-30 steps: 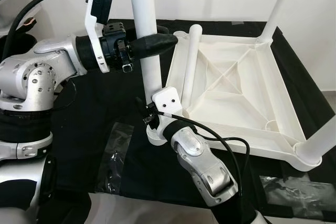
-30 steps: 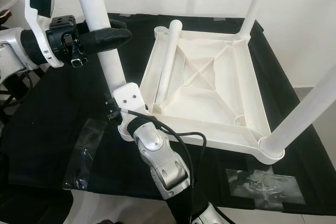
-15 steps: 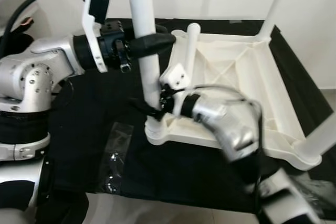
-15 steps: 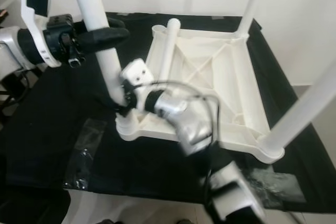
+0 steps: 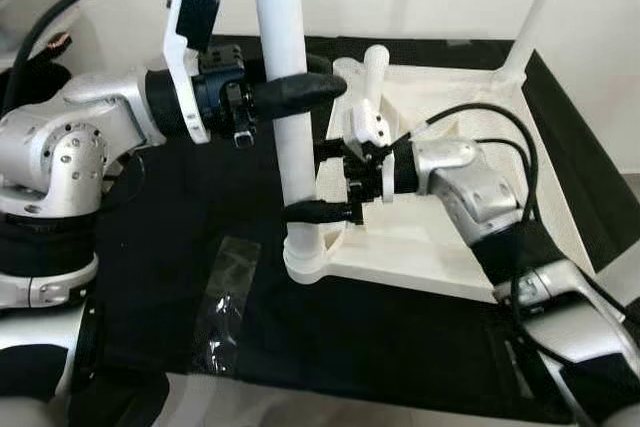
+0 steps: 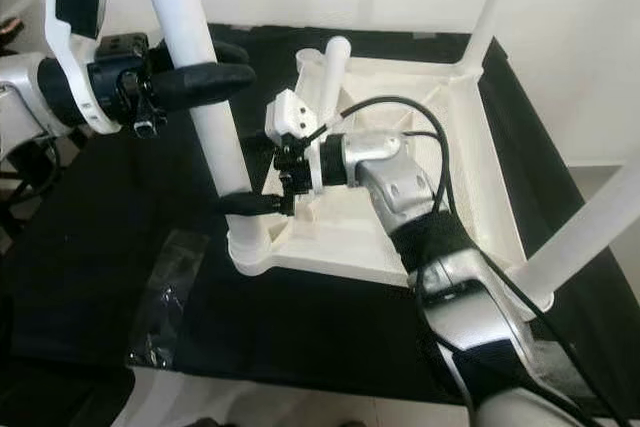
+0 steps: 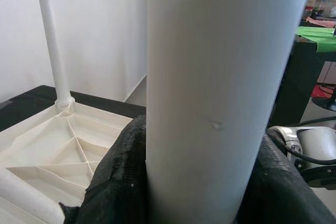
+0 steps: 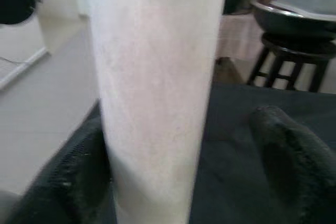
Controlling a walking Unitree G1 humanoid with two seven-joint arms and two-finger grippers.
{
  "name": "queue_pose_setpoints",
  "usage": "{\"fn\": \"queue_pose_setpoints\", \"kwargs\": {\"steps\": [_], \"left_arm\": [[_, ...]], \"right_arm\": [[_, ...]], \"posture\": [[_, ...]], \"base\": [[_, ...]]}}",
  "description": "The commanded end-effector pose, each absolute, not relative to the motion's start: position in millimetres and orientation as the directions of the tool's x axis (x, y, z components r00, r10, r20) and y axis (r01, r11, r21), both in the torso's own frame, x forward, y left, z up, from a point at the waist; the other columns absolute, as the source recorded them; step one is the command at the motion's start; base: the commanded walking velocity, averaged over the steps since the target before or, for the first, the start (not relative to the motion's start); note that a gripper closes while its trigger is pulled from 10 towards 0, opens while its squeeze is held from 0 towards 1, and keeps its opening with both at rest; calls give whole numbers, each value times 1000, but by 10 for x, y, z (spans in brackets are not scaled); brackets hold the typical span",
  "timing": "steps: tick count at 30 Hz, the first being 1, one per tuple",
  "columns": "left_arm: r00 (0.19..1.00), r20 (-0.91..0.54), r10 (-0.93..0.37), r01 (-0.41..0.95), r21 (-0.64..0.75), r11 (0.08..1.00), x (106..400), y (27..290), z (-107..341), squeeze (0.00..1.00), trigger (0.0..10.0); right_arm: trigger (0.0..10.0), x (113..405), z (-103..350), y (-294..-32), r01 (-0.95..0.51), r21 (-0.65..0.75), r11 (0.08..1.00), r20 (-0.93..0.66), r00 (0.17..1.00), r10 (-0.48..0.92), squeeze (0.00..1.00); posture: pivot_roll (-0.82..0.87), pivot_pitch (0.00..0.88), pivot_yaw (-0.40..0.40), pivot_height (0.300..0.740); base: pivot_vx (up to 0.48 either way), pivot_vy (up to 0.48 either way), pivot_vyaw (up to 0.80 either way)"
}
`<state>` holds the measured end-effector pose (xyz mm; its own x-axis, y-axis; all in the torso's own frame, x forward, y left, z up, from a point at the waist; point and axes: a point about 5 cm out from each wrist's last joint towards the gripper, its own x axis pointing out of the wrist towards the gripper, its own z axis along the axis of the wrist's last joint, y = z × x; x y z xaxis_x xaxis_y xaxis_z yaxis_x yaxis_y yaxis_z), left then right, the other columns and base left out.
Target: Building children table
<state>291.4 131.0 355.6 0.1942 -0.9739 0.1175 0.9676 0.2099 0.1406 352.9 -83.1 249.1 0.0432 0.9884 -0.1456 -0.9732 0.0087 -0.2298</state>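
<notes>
Left hand clamped on upright table leg; right hand open around it lower, swung round from below. Upturned tabletop laid on black-draped bench, white wall behind.

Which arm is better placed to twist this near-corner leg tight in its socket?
Probably the right. The right gripper straddles the leg low, just above the socket of the upturned tabletop, with one finger touching. The left gripper clamps the leg higher up, suited to steadying it upright.
</notes>
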Motion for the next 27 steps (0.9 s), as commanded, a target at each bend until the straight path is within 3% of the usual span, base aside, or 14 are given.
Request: {"fn": "queue_pose_setpoints", "kwargs": {"steps": [1, 2, 3, 4, 5, 12, 14, 15, 16, 17, 22, 23, 25, 27], "left_arm": [[83, 60, -995, 992, 87, 88, 2826, 1230, 3434, 0, 0], [83, 60, -995, 992, 87, 88, 2826, 1230, 3434, 0, 0], [79, 58, -995, 993, 87, 84, 2820, 1227, 3437, 0, 0], [79, 58, -995, 993, 87, 84, 2820, 1227, 3437, 0, 0], [73, 57, -996, 993, 88, 78, 2813, 1222, 3442, 0, 0], [39, 47, -998, 995, 94, 43, 2791, 1194, 3446, 0, 0], [23, 47, -999, 995, 91, 27, 2783, 1173, 3444, 86, 0], [10, 31, -999, 995, 94, 13, 2773, 1156, 3435, 1000, 0], [10, 31, -999, 995, 94, 13, 2773, 1156, 3435, 1000, 0], [25, 23, -999, 994, 110, 28, 2783, 1141, 3432, 1000, 10000], [93, 44, -995, 990, 102, 97, 2846, 1130, 3460, 1000, 10000], [128, 66, -990, 987, 87, 134, 2874, 1145, 3505, 0, 10000], [128, 66, -990, 987, 87, 134, 2874, 1145, 3505, 0, 10000], [221, 74, -973, 970, 84, 227, 2907, 1238, 3560, 0, 10000]], "right_arm": [[4745, 3618, 2580, -926, -966, -246, 77, -102, 105, 989, 0], [4745, 3618, 2580, -926, -966, -246, 77, -102, 105, 989, 0], [3098, 3627, 2558, -923, -967, -244, 71, -111, 100, 989, 0], [3098, 3627, 2558, -923, -967, -244, 71, -111, 100, 989, 0], [627, 3629, 2534, -916, -969, -241, 60, -120, 91, 989, 0], [0, 3630, 2430, -883, -974, -226, 7, -165, 46, 985, 0], [0, 3643, 2410, -874, -973, -230, 13, -168, 52, 984, 0], [0, 3658, 2401, -872, -971, -237, 26, -167, 67, 984, 0], [0, 3658, 2401, -872, -971, -237, 26, -167, 67, 984, 0], [0, 3674, 2397, -875, -968, -246, 48, -165, 90, 982, 0], [0, 3715, 2389, -900, -959, -254, 127, -146, 168, 975, 0], [0, 3721, 2357, -903, -947, -255, 194, -138, 234, 962, 0], [0, 3721, 2357, -903, -947, -255, 194, -138, 234, 962, 0], [0, 3467, 1878, -670, -807, -229, 544, -137, 580, 803, 0]], "posture": [[53, 120, 28, 740], [53, 120, 28, 740], [56, 121, 29, 740], [56, 121, 29, 740], [59, 122, 28, 740], [64, 120, 30, 740], [60, 118, 33, 740], [59, 117, 32, 740], [59, 117, 32, 740], [56, 116, 32, 740], [37, 114, 17, 740], [27, 113, 3, 740], [27, 113, 3, 740], [44, 119, -18, 740]], "base": [[0, 0, 0], [0, 0, 0], [0, 0, 0], [0, 0, 0], [0, 0, 0], [0, 0, 0], [0, 0, 0], [0, 0, 0], [0, 0, 0], [0, 0, 0], [0, 0, 0], [0, 0, 0], [0, 0, 0], [0, 0, 0]]}}
